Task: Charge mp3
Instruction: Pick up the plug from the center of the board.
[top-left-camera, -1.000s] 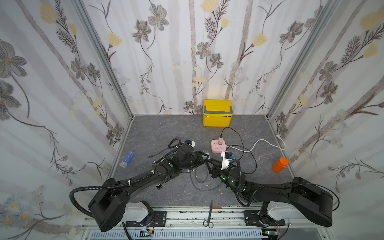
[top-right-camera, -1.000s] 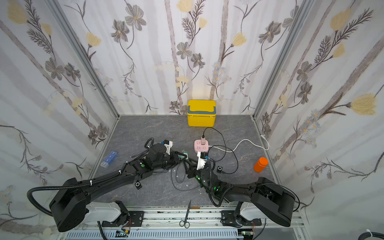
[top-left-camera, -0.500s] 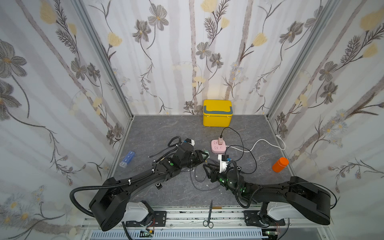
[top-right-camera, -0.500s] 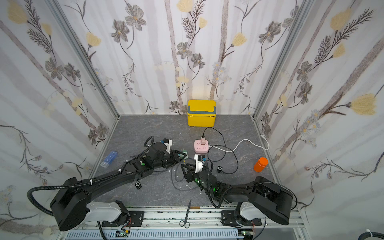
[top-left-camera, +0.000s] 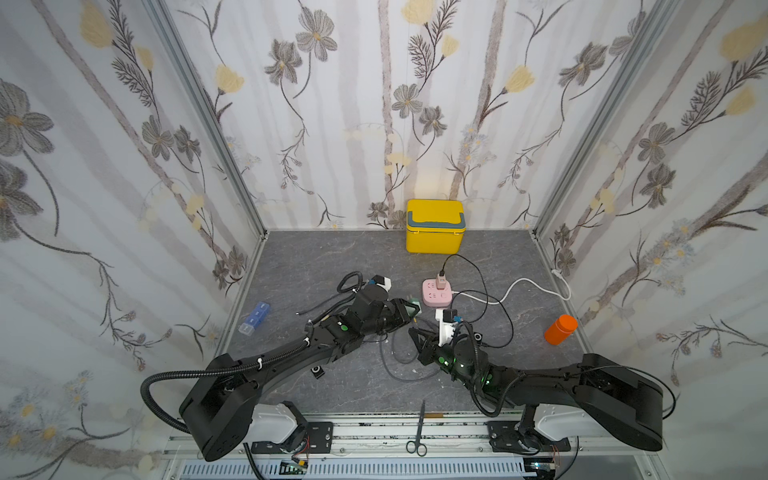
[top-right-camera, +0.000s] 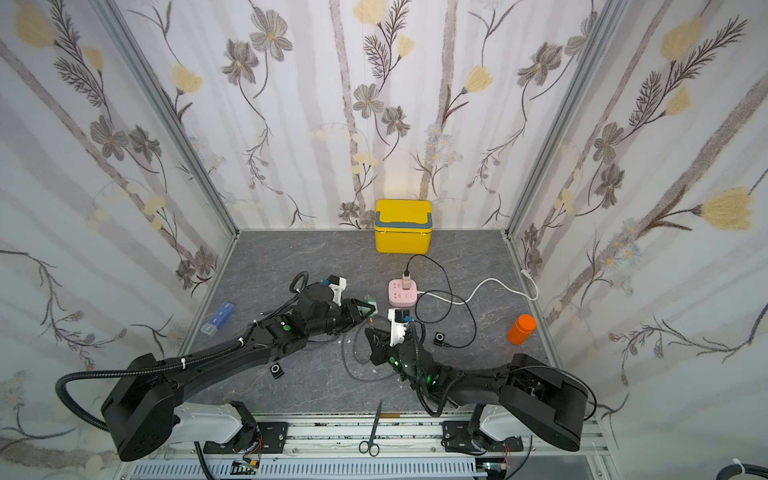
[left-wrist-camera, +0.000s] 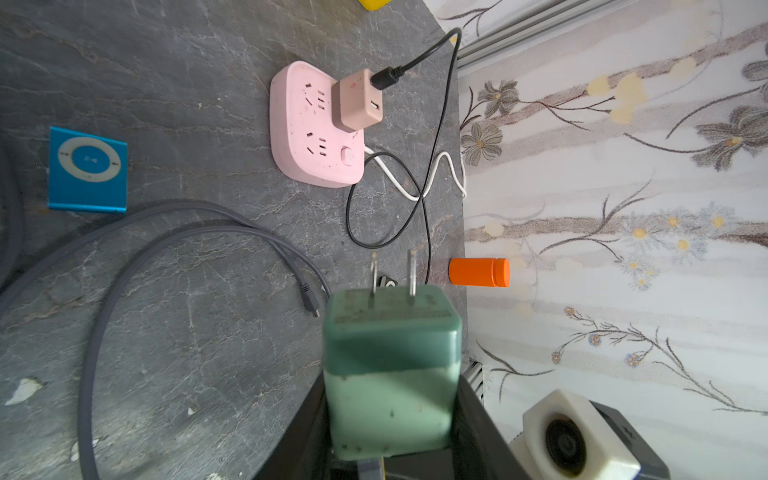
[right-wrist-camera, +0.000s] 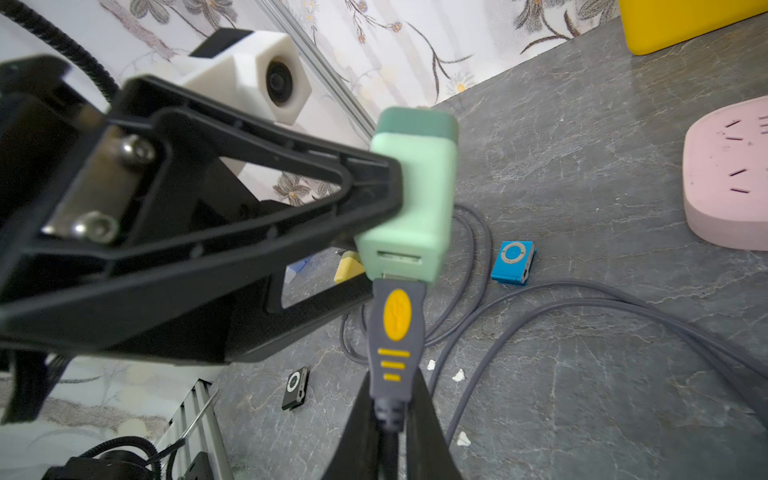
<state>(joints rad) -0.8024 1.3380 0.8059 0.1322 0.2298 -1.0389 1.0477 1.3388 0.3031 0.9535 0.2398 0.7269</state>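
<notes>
My left gripper (left-wrist-camera: 390, 399) is shut on a green charger adapter (left-wrist-camera: 390, 340), prongs pointing away from it; both show in a top view (top-left-camera: 409, 311). My right gripper (right-wrist-camera: 390, 415) is shut on a grey USB plug (right-wrist-camera: 395, 332) with yellow marks. The plug's metal tip meets the adapter's port face (right-wrist-camera: 399, 257); how far it is in I cannot tell. A blue mp3 (right-wrist-camera: 513, 262) lies flat on the floor beyond, also in the left wrist view (left-wrist-camera: 87, 168). The grey cable (right-wrist-camera: 540, 324) loops on the floor, its small end (left-wrist-camera: 309, 297) lying loose.
A pink power strip (top-left-camera: 436, 293) carries a pink charger (left-wrist-camera: 359, 102) with a black cable. Small black players lie at the front (top-left-camera: 318, 371) and right (top-left-camera: 478, 336). An orange bottle (top-left-camera: 560, 329), yellow box (top-left-camera: 434, 226), blue pill case (top-left-camera: 254, 318) and scissors (top-left-camera: 419, 432) are around.
My right gripper has closed on the USB plug. The left gripper has kept its hold on the adapter.
</notes>
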